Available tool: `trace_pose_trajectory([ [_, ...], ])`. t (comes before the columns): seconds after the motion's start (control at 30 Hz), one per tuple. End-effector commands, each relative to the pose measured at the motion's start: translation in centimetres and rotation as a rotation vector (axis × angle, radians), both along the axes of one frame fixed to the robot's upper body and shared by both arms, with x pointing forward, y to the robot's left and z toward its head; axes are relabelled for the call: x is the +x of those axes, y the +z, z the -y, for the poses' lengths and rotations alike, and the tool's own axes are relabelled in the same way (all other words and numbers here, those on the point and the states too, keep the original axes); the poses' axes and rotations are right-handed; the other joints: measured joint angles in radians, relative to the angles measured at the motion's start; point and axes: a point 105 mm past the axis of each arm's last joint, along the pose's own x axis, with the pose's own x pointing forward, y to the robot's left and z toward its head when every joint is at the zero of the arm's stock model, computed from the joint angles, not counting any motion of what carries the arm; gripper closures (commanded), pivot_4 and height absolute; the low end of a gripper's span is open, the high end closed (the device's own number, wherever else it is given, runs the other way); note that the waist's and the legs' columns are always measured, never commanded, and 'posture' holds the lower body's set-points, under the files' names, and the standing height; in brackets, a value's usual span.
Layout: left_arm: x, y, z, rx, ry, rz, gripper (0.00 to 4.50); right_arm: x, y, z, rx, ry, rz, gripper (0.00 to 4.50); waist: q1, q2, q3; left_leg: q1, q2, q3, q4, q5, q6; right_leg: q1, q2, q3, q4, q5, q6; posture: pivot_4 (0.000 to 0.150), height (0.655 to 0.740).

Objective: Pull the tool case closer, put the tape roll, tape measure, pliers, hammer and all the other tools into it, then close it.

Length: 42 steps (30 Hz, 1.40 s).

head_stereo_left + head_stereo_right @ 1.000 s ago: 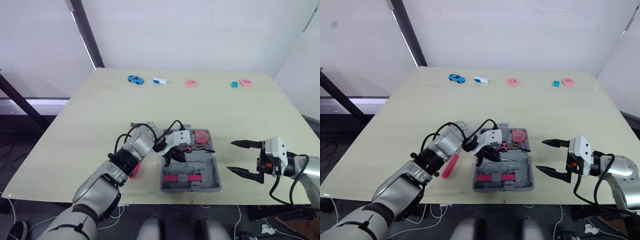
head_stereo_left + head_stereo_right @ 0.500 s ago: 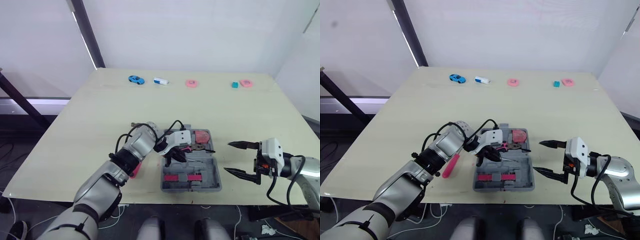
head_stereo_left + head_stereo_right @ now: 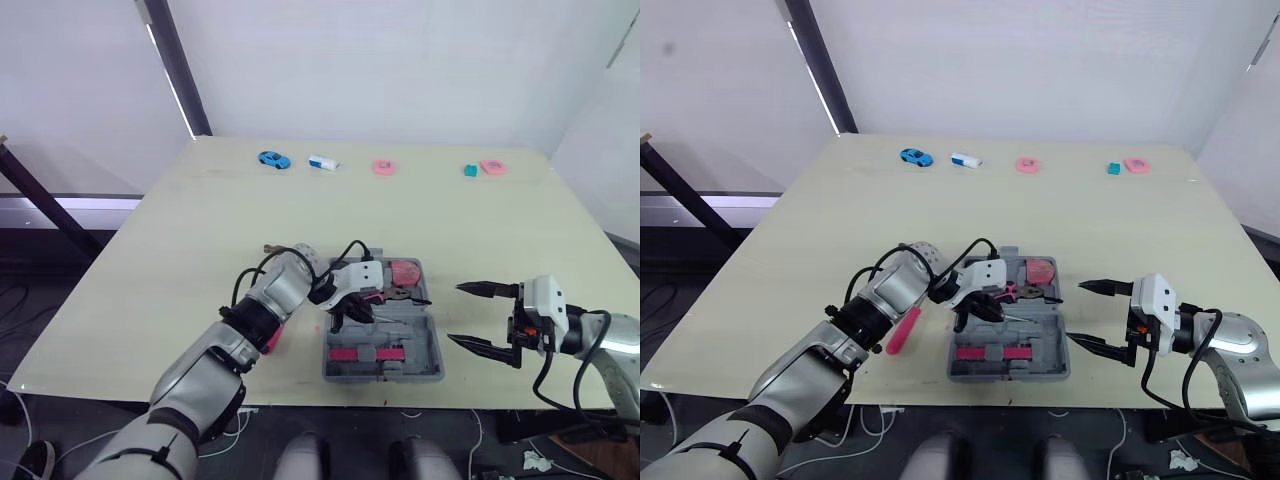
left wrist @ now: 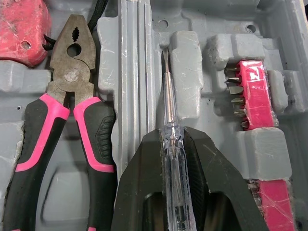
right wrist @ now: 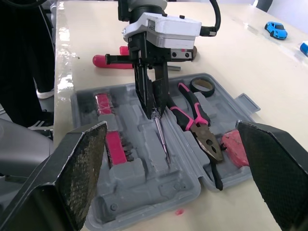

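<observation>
The grey tool case (image 3: 425, 362) lies open near the table's front edge. In it are pink-and-black pliers (image 4: 72, 110), a red tape measure (image 4: 19, 21), a black tape roll (image 5: 202, 85) and pink bit holders (image 4: 255, 91). My left gripper (image 4: 171, 132) hangs over the case's tray, shut on a clear-handled screwdriver (image 4: 168, 96) whose shaft points along a moulded groove. The pink-handled hammer (image 3: 902, 330) lies on the table to the left of the case, partly under my left arm. To the right of the case my right gripper (image 3: 455, 313) is open and holds nothing.
Along the table's far edge lie a blue toy car (image 3: 270, 159), a white-and-blue item (image 3: 321, 162), a pink ring (image 3: 382, 167), a teal block (image 3: 468, 171) and another pink item (image 3: 490, 166). The case sits close to the front edge (image 3: 300, 400).
My right gripper has drifted slightly left toward the case. The left gripper has kept still over the tray with the screwdriver.
</observation>
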Motion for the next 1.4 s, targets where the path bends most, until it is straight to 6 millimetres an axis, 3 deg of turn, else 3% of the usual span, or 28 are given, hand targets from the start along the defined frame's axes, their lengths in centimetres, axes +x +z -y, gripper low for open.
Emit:
trace_pose_trajectory([
  [0.03, 0.4, 0.9, 0.2, -0.008, 0.008, 0.012, 4.41, 0.0, 0.9, 0.0, 0.0, 0.01, 0.052, 0.0, 0.0, 0.0, 0.0, 0.0, 0.0, 0.0, 0.0, 0.0, 0.0, 0.0, 0.0, 0.0, 0.0, 0.0, 0.0, 0.15, 0.7395],
  [0.53, 0.4, 1.4, -0.2, 0.004, 0.004, 0.023, 4.41, 0.1, 0.8, -0.2, 0.005, 0.014, 0.052, 0.0, -0.002, 0.0, 0.0, 0.0, 0.0, -0.001, 0.0, 0.0, 0.0, 0.0, 0.001, 0.0, 0.0, 0.0, 0.0, 0.15, 0.7395],
  [0.6, 0.6, 1.5, -0.2, 0.002, 0.017, 0.039, 3.38, 0.1, 0.8, -0.2, 0.005, 0.014, 0.052, 0.0, -0.002, 0.0, 0.0, 0.0, 0.0, -0.001, 0.0, 0.0, 0.0, 0.0, 0.001, 0.0, 0.0, 0.0, 0.0, 0.15, 0.7395],
  [0.63, 0.7, 1.6, -0.2, 0.002, 0.02, 0.045, 3.11, 0.1, 0.8, -0.2, 0.005, 0.014, 0.052, 0.0, -0.002, 0.0, 0.0, 0.0, 0.0, -0.001, 0.0, 0.0, 0.0, 0.0, 0.001, 0.0, 0.0, 0.0, 0.0, 0.15, 0.7395],
  [1.13, 0.7, 2.6, -0.4, -0.008, 0.012, 0.078, 3.11, 0.4, 0.5, -0.2, 0.009, 0.017, 0.059, 0.0, -0.002, 0.0, 0.0, 0.0, 0.0, -0.001, -0.001, 0.0, 0.0, 0.0, 0.001, 0.0, 0.0, 0.0, -0.001, 0.15, 0.7395],
  [1.4, 0.9, 3.9, -0.6, -0.194, 0.016, 0.116, 3.11, 0.4, 0.5, -0.2, 0.015, 0.013, 0.064, 0.0, -0.003, 0.001, 0.0, 0.0, 0.0, -0.001, -0.001, 0.0, 0.0, 0.0, 0.001, 0.0, 0.0, 0.0, -0.001, 0.15, 0.7395],
])
